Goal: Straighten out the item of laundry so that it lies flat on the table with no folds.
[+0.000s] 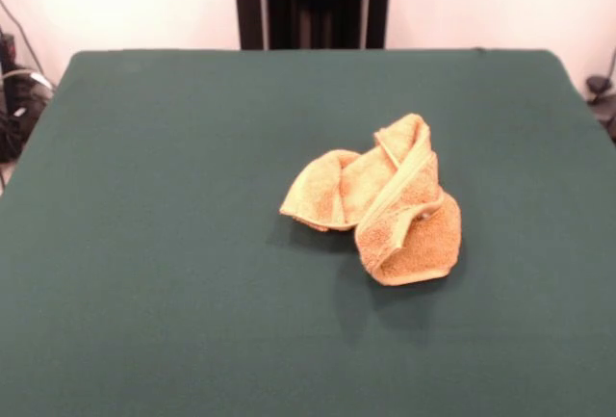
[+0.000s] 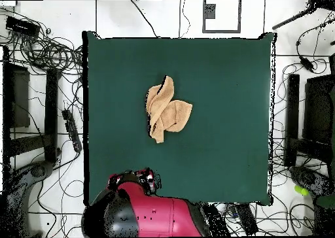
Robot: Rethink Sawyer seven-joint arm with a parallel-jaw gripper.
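The orange-tan terry towel (image 1: 404, 207) lies crumpled a little right of the table's middle, folded over itself in several layers with a woven band running across the top fold. In the overhead view the towel (image 2: 167, 111) sits near the centre of the dark green table (image 2: 229, 85). The table (image 1: 144, 244) fills most of the front view. The red and black arm (image 2: 154, 216) is drawn back at the table's edge by the base, well away from the towel. Its end (image 2: 139, 180) shows just over that edge. The front view shows no gripper.
The black pedestal (image 1: 313, 1) stands behind the far edge of the table. Cables (image 2: 46, 49) lie on the floor to the left of the table, and dark stands (image 2: 291, 118) flank it on both sides.
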